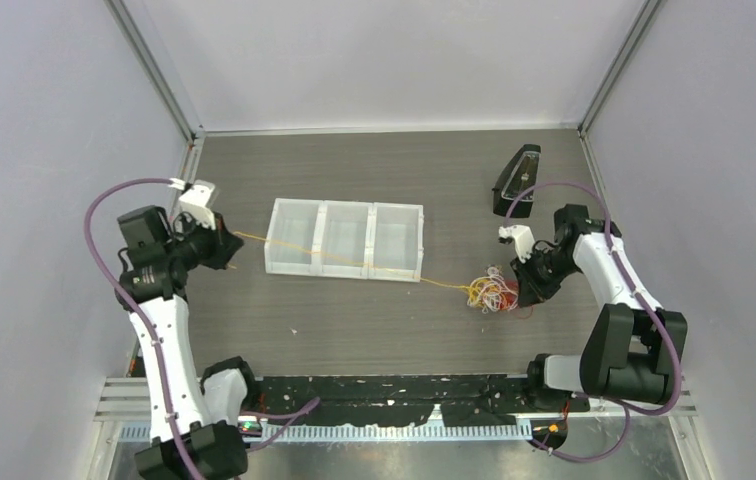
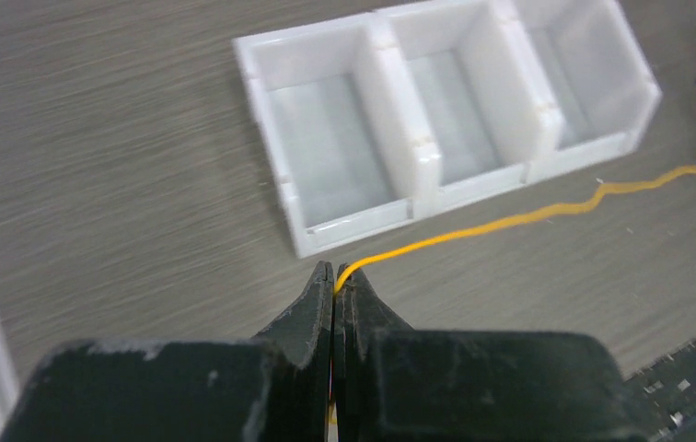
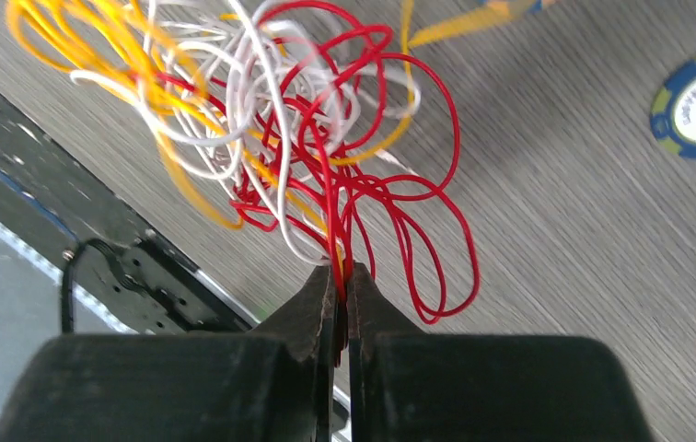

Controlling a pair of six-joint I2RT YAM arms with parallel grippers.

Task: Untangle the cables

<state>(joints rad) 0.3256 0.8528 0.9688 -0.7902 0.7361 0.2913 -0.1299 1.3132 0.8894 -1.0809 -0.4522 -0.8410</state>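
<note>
A knot of thin red, white and yellow-orange cables (image 1: 492, 293) is seen on the desk (image 1: 354, 330) at 4 o'clock. One yellow strand (image 2: 510, 219) is stretched toward 9 o'clock, pinched in the closed left end effector (image 2: 334, 276). The red loops (image 3: 337, 221) are clamped by the right end effector (image 3: 342, 276).

Top camera: high, looks down on whole worktop (image 1: 374, 330). Wrist cameras: close, along jaws; left shares tray (image 2: 398, 110), right shares cables (image 3: 330, 198).
</note>
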